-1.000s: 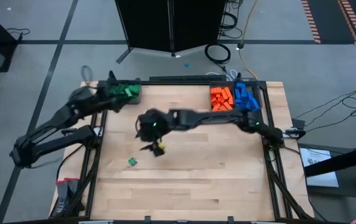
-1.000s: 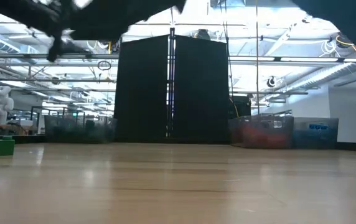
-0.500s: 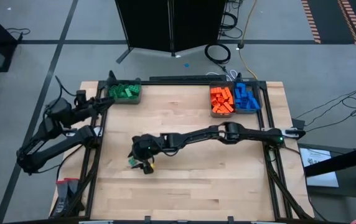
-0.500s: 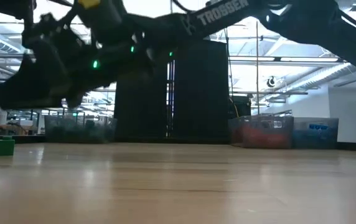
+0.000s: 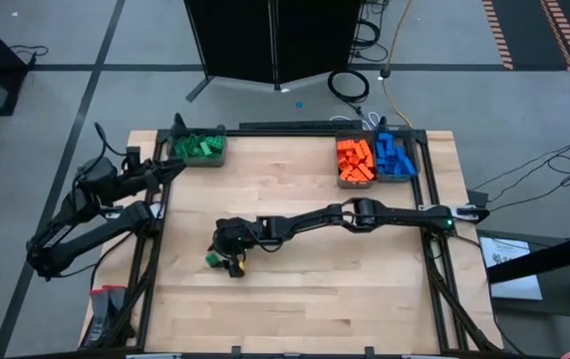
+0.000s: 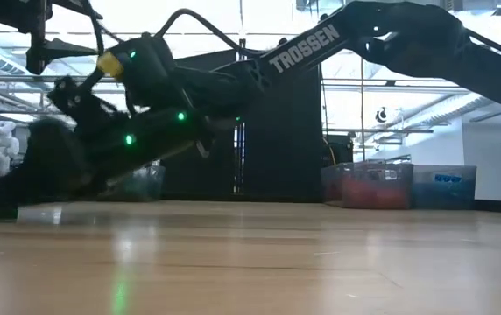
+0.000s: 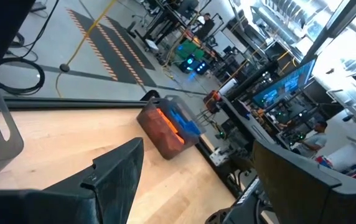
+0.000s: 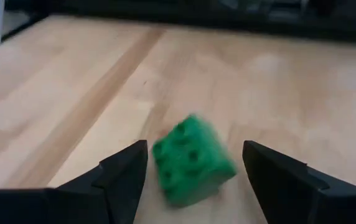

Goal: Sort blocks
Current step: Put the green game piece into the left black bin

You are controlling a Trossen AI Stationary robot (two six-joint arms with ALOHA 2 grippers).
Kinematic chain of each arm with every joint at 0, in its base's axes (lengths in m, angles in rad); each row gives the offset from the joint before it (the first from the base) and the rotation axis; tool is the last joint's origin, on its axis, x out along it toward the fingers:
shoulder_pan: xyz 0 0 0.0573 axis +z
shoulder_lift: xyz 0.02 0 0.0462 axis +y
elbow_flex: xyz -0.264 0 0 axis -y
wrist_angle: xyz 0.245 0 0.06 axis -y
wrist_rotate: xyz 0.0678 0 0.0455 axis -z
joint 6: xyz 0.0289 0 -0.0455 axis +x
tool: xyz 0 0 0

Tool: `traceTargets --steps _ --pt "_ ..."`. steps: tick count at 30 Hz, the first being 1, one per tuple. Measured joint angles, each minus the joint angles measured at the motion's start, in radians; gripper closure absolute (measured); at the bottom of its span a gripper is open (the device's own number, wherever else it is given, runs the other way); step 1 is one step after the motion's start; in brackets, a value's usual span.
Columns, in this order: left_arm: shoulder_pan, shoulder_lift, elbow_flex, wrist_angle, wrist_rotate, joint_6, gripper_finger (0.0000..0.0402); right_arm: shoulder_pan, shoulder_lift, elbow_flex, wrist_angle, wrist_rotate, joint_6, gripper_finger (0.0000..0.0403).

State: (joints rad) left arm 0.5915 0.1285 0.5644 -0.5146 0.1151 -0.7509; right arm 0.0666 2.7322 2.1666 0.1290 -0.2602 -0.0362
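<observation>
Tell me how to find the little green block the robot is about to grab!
Look at the wooden table. Follow the long right arm to its open end effector, low on the table's left half. The green block sits between its fingers, the only block loose on the wood; the others are piled in bins at the far edge.

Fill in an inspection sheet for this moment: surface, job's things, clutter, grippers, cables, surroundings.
Surface: wooden table, mostly bare.
Job's things: one loose green block on the table; green blocks in bin at the far left corner; orange blocks and blue blocks in bins at the far right.
Clutter: nothing seen.
Grippers: right gripper open, low over the table, its fingers either side of the loose block; left gripper open, at the table's left edge near the green bin.
Cables: coiled cable on the floor behind the table.
Surroundings: black panel behind the table; workshop beyond.
</observation>
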Motion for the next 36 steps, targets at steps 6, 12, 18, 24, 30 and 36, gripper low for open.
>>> traceTargets --steps 6,12,18,24,30,36 --pt "0.0 0.0 0.0 -0.008 0.0 0.007 0.01 0.005 0.003 0.0 -0.046 0.04 -0.054 0.016" --pt "0.0 0.0 -0.001 -0.011 0.0 0.006 0.01 -0.005 0.003 0.0 -0.033 0.048 0.04 0.0258" --pt "0.0 0.0 -0.001 -0.018 0.0 0.004 0.01 -0.004 0.0 0.0 -0.032 0.053 0.084 0.0286" --pt "0.0 0.002 -0.002 -0.088 0.002 -0.004 0.01 -0.008 -0.033 0.023 -0.045 0.054 0.136 0.0286" --pt "0.0 0.002 -0.002 -0.044 0.049 -0.105 0.01 -0.042 -0.217 0.046 -0.114 0.211 -0.061 0.0286" --pt "0.0 0.003 -0.002 0.009 0.147 -0.187 0.01 -0.092 -0.409 0.055 -0.207 0.341 -0.254 0.0286"
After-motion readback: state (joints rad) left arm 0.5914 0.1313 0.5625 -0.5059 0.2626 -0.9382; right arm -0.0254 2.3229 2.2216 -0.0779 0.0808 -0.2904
